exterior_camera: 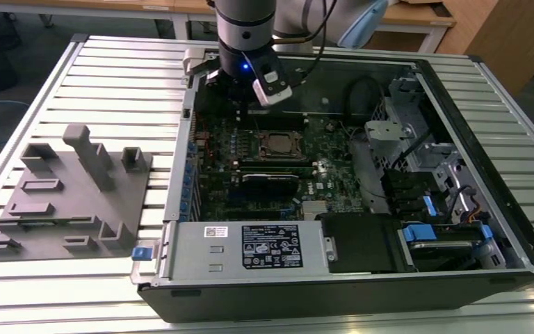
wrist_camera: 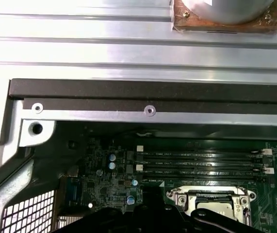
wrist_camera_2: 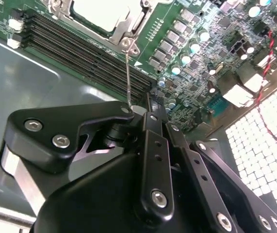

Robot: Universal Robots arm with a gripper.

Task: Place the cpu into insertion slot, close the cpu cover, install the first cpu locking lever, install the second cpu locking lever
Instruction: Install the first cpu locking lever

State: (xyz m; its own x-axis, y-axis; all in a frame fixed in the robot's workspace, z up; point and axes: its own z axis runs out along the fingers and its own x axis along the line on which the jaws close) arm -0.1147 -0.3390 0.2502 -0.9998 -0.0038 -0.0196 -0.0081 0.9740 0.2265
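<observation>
Fingers (wrist_camera_2: 155, 108) together beside memory slots (wrist_camera_2: 80, 52)

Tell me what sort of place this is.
Probably a robotics lab or test workshop: an opened desktop computer case lies on a slatted metal table, a robot arm hangs over its motherboard, and a grey fixture block sits beside the case.

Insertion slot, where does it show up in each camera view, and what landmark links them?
Exterior view: insertion slot in the middle of the green motherboard, inside the open computer case.
Second wrist view: insertion slot cut by the picture's edge, right beside the long black memory slots.
First wrist view: insertion slot partly in frame, beside the same memory slots.
Shared landmark: the motherboard around it; the memory slots link both wrist views.
</observation>
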